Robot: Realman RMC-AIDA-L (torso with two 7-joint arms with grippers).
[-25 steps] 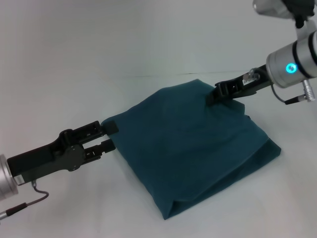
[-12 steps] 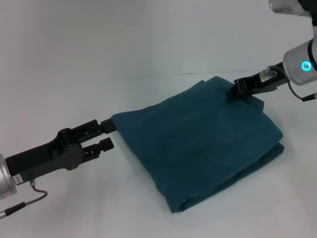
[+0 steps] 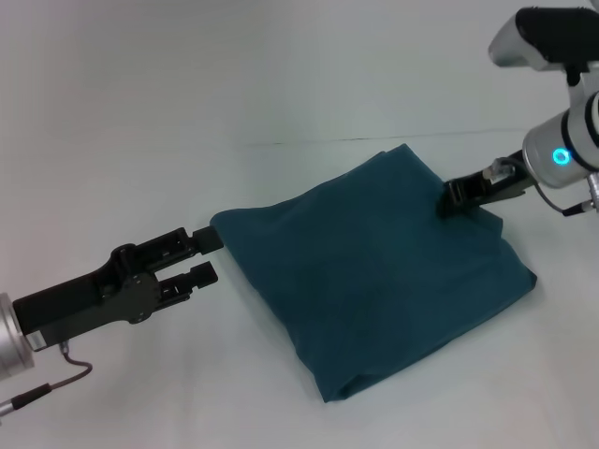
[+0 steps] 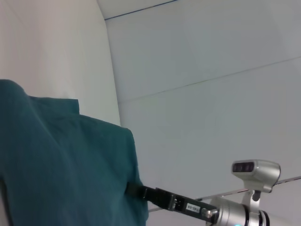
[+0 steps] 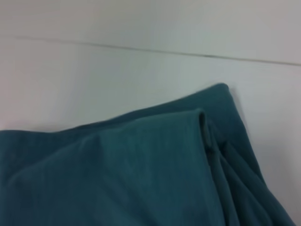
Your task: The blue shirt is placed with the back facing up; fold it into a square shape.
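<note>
Blue shirt point(image 3: 374, 271) folded into a rough square on the white table point(image 3: 140, 140).
Left gripper point(image 3: 208, 256): released, jaws apart, just beside the shirt's left corner. Right gripper point(image 3: 453, 198): clenched on the shirt's far-right edge.

My head camera looks forward and down over the whole blue shirt point(image 3: 374, 271). My left wrist camera views it across toward my right gripper point(image 4: 134, 190); my right wrist sits close above the cloth.
</note>
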